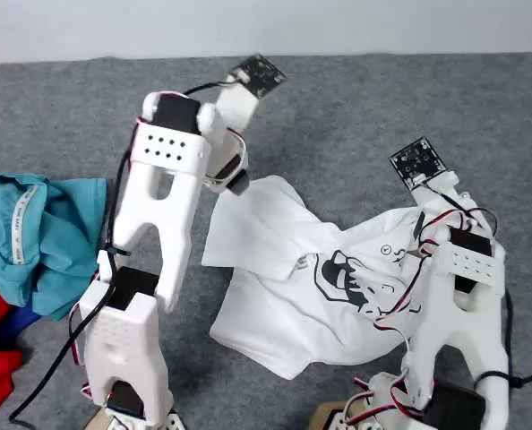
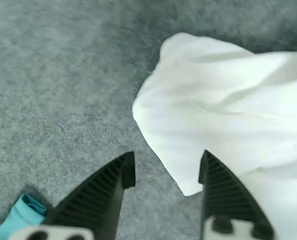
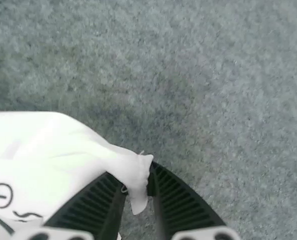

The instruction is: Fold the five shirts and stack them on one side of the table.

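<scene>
Inside the closed right gripper point(image 3: 137, 176) sits only a tiny bit of white shirt point(image 3: 48, 150), so it could slip out. The left gripper point(image 2: 166, 169) hangs open and empty just above the shirt

A grey, felt-like table cover point(image 1: 356, 107) runs back to a plain pale wall point(image 1: 266, 27).

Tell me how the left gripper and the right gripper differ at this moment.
The left gripper is open, its jaws set apart; the right gripper is shut. The left gripper holds nothing, with an edge of the white shirt seen below the gap; the right gripper pinches a fold of that shirt. Both have black ribbed fingers and sit over the grey table surface.
</scene>
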Tool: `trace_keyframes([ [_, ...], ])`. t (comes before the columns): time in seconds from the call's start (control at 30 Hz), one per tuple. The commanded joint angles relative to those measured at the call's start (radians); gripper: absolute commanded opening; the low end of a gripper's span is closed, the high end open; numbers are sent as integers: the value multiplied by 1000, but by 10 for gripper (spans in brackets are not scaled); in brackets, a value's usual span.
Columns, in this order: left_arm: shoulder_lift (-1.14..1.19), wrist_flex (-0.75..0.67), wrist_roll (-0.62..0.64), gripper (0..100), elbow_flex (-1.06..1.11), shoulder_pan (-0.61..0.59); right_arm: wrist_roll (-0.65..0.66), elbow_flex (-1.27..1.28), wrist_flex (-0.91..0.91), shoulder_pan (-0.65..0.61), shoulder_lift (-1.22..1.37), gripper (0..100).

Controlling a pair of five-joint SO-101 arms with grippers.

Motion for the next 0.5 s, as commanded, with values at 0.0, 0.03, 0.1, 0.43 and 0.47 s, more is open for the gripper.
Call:
trace_keyframes([
  [0.0,-57,37,-15,209,50,6,-9,-61,21,7,-13,10],
  [0.03,-68,37,-21,209,87,12,-9,-61,31,7,-25,10],
  [0.1,-95,37,-29,209,165,25,-9,-61,61,7,-53,10],
  [0.43,-189,26,-31,209,432,58,-11,-55,150,5,-128,10],
  [0.47,-184,21,-31,209,447,57,-11,-55,150,5,-128,10],
])
